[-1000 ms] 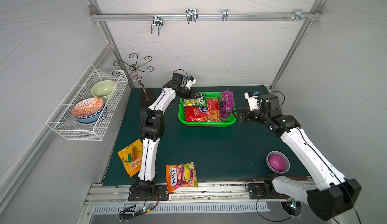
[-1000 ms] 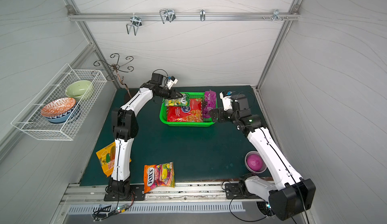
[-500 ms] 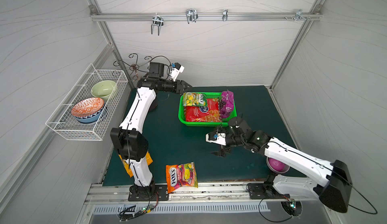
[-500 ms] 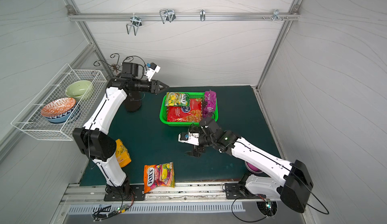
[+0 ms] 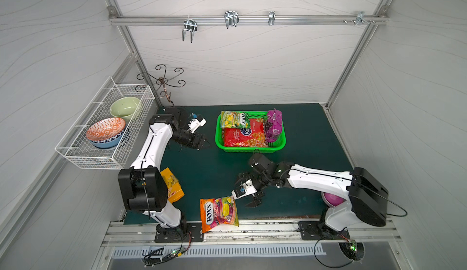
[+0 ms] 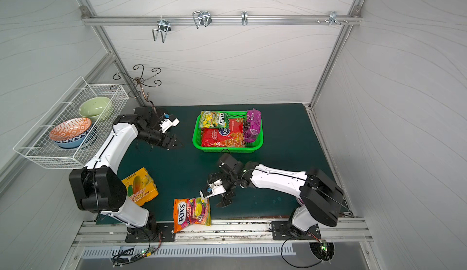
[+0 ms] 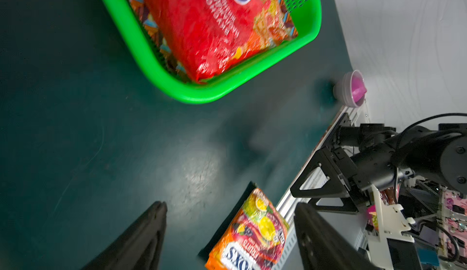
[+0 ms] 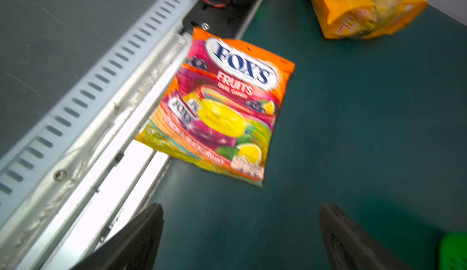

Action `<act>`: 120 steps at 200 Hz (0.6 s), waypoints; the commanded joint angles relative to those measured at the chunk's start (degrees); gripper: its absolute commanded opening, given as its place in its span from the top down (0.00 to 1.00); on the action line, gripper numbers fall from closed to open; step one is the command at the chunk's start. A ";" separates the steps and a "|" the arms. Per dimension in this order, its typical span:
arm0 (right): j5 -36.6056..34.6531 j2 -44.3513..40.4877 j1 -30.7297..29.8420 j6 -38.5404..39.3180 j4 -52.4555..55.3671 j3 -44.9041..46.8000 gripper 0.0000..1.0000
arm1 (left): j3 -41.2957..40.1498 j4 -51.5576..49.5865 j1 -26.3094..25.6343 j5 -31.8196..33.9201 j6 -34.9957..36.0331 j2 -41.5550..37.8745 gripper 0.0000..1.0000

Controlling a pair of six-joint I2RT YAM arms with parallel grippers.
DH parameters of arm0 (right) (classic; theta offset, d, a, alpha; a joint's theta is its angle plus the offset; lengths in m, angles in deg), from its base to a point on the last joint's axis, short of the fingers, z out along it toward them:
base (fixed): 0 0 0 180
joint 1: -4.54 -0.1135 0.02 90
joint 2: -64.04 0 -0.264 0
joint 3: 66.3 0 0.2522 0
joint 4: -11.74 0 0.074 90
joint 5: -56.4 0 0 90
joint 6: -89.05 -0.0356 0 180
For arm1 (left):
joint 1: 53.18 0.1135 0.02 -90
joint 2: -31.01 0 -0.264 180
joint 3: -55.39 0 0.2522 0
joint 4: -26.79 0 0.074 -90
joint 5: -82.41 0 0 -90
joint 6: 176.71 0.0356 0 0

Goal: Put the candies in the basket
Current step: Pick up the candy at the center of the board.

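Both top views are showing the green basket sitting on the dark green mat toward the back wall. Three candy bags are lying inside it. A red bag is filling the near part, a green-yellow FOX'S bag is leaning on the back-left rim, and a purple grape bag is standing along the right wall.

Two more bags are lying outside. The orange FOX'S Fruits bag is lying face up at the front edge of the mat, its lower part overhanging the aluminium rail. The yellow-orange bag is sitting front-left on the mat, partly hidden behind the left arm's elbow.

The left gripper is hanging above the mat just left of the basket. Left wrist view is showing its fingers spread apart with nothing between them. The right gripper is hovering low over the mat near the upper right corner of the FOX'S Fruits bag. Its jaws are standing wide apart and gripping nothing, and the bag is lying clear of both fingers.

A purple-lined bowl is sitting front-right, mostly hidden by the right arm in the top views. A white wire basket on the left wall is holding bowls.
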 commanded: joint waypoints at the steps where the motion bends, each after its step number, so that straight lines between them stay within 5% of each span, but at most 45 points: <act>1: 7.02 5.37 -2.06 -5.42 0.06 -4.68 0.01 | -2.02 -2.38 2.58 2.25 3.08 -1.61 0.16; 48: 3.85 18.71 -3.45 -15.88 -3.51 -13.06 0.01 | -5.35 1.69 3.69 6.19 1.33 -3.95 0.16; 120: -13.25 24.06 -0.02 -16.58 -6.83 -12.24 0.01 | -7.81 2.39 3.86 8.48 1.16 -4.54 0.16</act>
